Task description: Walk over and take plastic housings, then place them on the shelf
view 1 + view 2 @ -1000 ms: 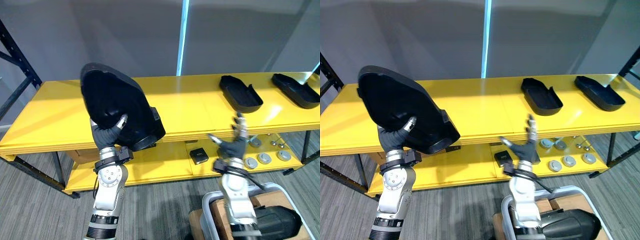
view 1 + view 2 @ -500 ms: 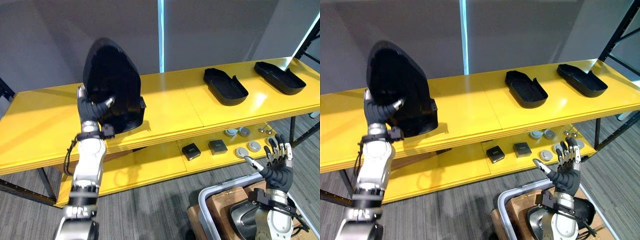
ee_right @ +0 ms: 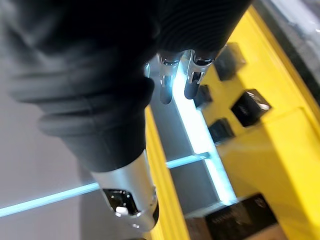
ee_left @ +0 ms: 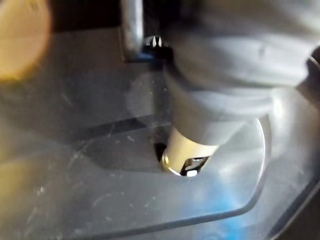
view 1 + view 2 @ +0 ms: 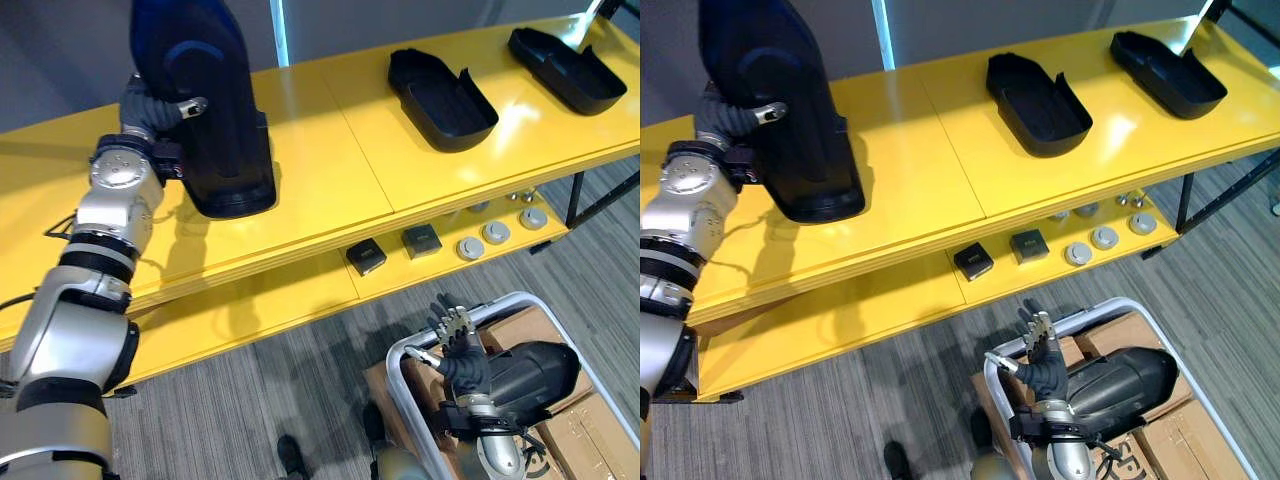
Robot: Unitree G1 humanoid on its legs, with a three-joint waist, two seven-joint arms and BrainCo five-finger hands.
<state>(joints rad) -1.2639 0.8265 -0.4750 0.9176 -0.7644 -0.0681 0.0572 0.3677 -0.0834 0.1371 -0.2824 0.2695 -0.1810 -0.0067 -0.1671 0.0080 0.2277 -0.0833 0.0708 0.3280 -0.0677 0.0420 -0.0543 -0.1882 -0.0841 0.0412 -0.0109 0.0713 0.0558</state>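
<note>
Plastic housing (image 5: 225,150) stands on its end on the yellow shelf (image 5: 330,170), my left hand (image 5: 150,105) curled round its side. My right hand (image 5: 460,350) hangs low, fingers spread. Letting go now, I think it could tip over.

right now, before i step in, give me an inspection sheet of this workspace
surface: yellow shelf, top bare between the housings
job's things: upright housing at the shelf's left end, held by the left hand; two housings lying open side up further right; fourth housing in the bin on the floor
clutter: black boxes and grey discs on the lower shelf; cartons in the bin
hands: left hand shut on the upright housing; right hand open, by the bin
cables: black ones at my own wrists
surroundings: grey carpet, grey wall with a light strip
</note>
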